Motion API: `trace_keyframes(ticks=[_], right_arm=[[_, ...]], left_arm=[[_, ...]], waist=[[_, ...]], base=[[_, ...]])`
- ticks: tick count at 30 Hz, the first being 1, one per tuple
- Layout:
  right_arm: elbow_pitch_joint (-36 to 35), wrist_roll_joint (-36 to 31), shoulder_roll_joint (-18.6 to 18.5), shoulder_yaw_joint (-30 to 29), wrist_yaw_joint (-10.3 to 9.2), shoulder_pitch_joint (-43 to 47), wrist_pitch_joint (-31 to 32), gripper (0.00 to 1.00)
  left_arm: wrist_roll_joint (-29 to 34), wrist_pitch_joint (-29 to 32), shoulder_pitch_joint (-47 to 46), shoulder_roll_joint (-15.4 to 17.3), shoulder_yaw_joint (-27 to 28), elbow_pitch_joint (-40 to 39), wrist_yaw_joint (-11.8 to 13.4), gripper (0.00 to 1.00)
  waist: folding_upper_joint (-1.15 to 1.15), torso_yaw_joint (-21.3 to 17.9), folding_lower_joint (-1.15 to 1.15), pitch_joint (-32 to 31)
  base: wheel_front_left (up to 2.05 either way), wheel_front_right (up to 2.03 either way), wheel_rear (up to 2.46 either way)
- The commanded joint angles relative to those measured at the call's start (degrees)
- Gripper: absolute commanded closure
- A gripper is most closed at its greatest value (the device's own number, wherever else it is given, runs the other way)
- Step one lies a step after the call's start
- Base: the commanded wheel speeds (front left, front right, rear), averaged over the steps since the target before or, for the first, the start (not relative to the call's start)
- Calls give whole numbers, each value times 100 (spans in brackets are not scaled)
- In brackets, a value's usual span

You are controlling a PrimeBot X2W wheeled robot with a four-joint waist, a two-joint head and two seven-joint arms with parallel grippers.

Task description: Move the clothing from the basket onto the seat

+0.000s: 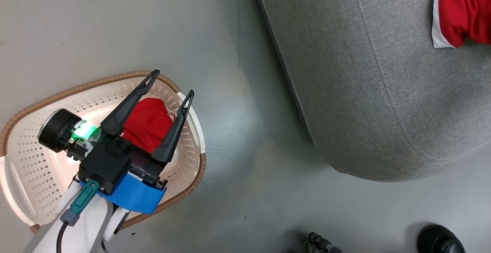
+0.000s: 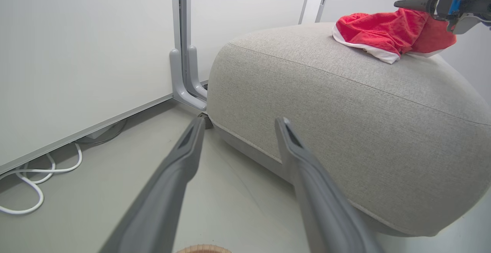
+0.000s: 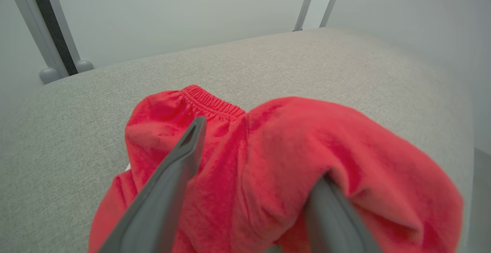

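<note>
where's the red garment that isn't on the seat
In the head view's lower left, the red garment lies crumpled inside the basket, left of the seat, framed by the fingers of the open left gripper.

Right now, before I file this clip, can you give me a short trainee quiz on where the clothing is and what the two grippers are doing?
1. True or false: both red garments already lie on the seat.
2. Fill in (open or shut): the right gripper, at the garment on the seat, has its fingers ___.
3. The left gripper hangs above: A) the seat, B) the basket, C) the garment on the seat.

Key
1. False: the garment in the basket has not yet been moved.
2. Open.
3. B.
</note>
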Motion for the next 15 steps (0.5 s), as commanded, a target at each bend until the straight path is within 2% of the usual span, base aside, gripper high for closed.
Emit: trace_keyframes(ticks=[1, 15], right_arm=[[-56, -19, -32, -1, 1, 42, -17, 0], [-430, 5, -69, -120, 1, 910, -17, 0]], left_arm=[[-37, -51, -91, -28, -19, 43, 20, 0], [-87, -189, -283, -497, -208, 493, -6, 0]], waist=[[0, 35, -1, -37], [0, 415, -1, -557]], base=[[0, 0, 0], [0, 0, 0]])
